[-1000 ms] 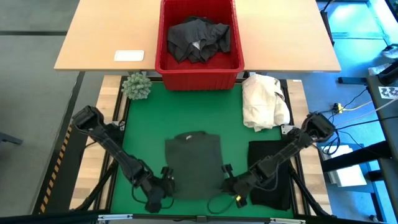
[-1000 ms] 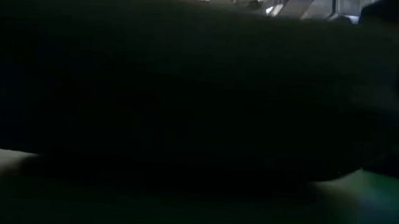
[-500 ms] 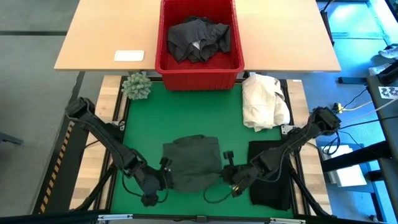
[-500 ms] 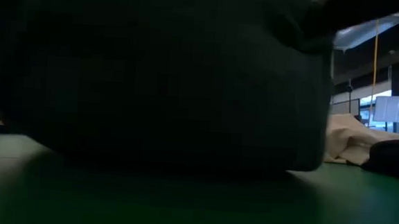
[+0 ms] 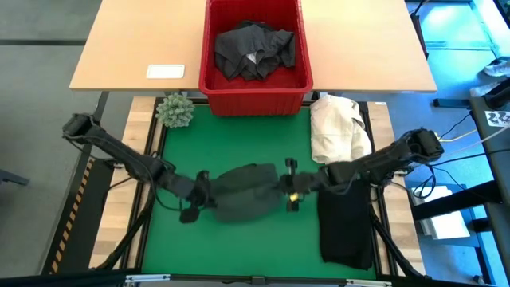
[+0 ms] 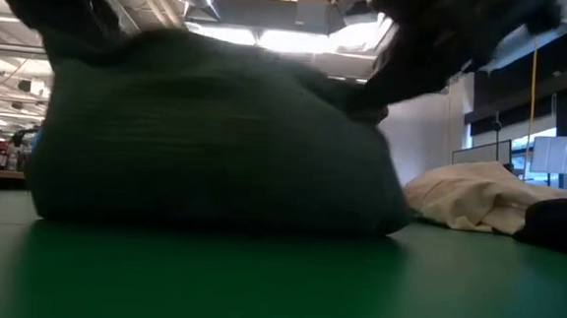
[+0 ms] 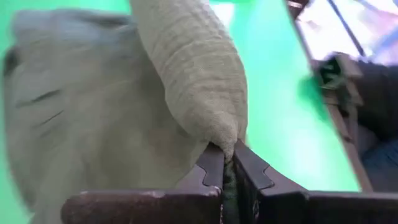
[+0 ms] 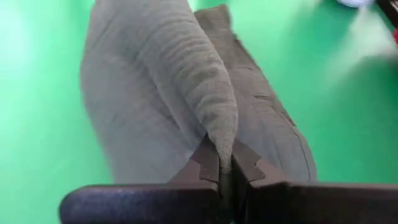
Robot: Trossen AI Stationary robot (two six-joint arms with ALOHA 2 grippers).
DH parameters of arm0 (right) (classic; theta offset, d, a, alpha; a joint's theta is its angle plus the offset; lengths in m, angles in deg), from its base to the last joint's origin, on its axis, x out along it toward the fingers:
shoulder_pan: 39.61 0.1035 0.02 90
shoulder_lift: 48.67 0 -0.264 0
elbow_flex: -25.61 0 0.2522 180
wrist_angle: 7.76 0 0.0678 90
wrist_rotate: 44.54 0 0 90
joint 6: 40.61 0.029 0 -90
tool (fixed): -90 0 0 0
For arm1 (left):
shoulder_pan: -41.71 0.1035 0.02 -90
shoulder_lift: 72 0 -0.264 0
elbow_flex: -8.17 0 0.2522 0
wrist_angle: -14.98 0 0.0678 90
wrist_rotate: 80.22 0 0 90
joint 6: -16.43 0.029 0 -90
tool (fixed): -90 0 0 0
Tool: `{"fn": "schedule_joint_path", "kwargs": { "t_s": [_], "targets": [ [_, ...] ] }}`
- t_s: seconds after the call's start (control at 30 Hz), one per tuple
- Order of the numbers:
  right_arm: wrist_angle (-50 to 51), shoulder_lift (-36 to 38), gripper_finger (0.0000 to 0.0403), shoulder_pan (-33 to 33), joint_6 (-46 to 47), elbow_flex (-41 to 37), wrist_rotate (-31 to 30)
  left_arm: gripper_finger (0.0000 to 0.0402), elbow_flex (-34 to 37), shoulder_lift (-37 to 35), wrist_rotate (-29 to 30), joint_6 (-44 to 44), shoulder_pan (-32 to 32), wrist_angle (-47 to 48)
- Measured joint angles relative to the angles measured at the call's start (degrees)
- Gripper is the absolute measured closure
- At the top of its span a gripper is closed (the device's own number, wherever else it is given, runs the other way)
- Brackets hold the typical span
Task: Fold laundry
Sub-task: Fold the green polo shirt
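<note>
- we see the dark green garment bunched at the middle of the green counter, its two lower corners lifted and doubled over the rest.
- left end effector sits at the garment's left edge; in the left wrist view its fingers are pinched tight on a rolled fold of the cloth.
- right end effector sits at the garment's right edge, clamped on the cloth the same way; the right wrist view shows the fold rising from between its fingers.
- low view: the garment stands as a rounded mound on the counter, with the cream-white cloth heap to its right.
- a black garment lies flat near the counter's right edge, under the right arm.
- the cream-white heap lies at the far right corner, just above the black garment.
- a red basket on the wooden table beyond holds a crumpled dark grey garment.
- a small green plant stands at the far left corner.
</note>
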State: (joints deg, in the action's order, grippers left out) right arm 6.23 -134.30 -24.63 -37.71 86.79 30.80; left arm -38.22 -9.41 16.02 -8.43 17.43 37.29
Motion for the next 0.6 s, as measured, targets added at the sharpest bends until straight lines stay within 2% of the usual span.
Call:
{"fn": "schedule_joint_path", "kwargs": {
  "t_s": [0.17,0.37,0.6],
  "targets": [
    [-7.16,-0.02,0.0403,-9.03,-0.25,-4.35,2.79,0.0399,6.53,-5.68,-1.31,-0.11,7.72,-0.31],
    [-10.85,-1.24,0.0403,-18.06,-0.25,-4.79,3.15,0.0399,12.28,-9.21,-3.19,-0.56,17.36,-2.24],
    [-18.45,-8.73,0.0403,-23.12,-0.2,-4.35,9.9,0.0399,14.24,-9.21,-8.78,-1.11,25.13,-3.01]
  ]
}}
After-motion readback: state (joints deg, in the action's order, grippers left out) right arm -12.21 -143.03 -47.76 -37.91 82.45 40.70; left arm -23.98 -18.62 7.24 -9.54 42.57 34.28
